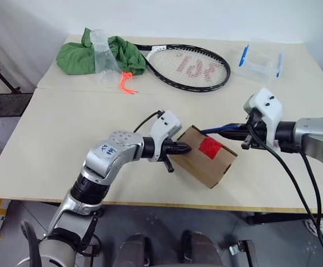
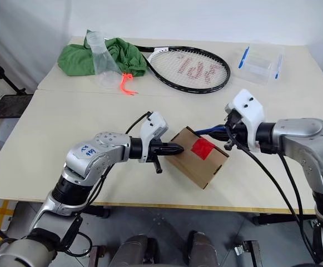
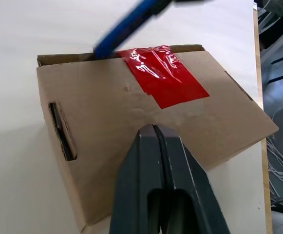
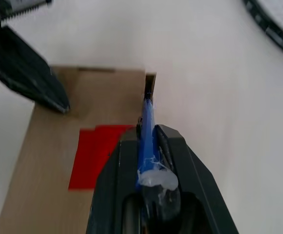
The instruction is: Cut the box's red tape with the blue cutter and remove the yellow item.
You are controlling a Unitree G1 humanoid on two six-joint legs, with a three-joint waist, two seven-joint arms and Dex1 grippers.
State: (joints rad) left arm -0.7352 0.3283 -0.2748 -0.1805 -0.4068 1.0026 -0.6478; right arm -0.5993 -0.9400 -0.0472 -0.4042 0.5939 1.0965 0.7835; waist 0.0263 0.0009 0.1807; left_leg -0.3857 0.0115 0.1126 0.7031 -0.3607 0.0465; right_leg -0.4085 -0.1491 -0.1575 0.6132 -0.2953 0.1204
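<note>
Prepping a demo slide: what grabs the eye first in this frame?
The red tape on the brown box at the table's near edge, with both arms converging on it. The right gripper holds the blue cutter, its tip at the box's far edge beside the tape, while the shut left gripper presses on the box's left part. Behind lie a tennis racket and a green cloth.

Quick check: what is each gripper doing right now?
Left gripper: shut, empty, fingertips against the box.
Right gripper: shut on the blue cutter, tip at the box's edge by the red tape.
</note>
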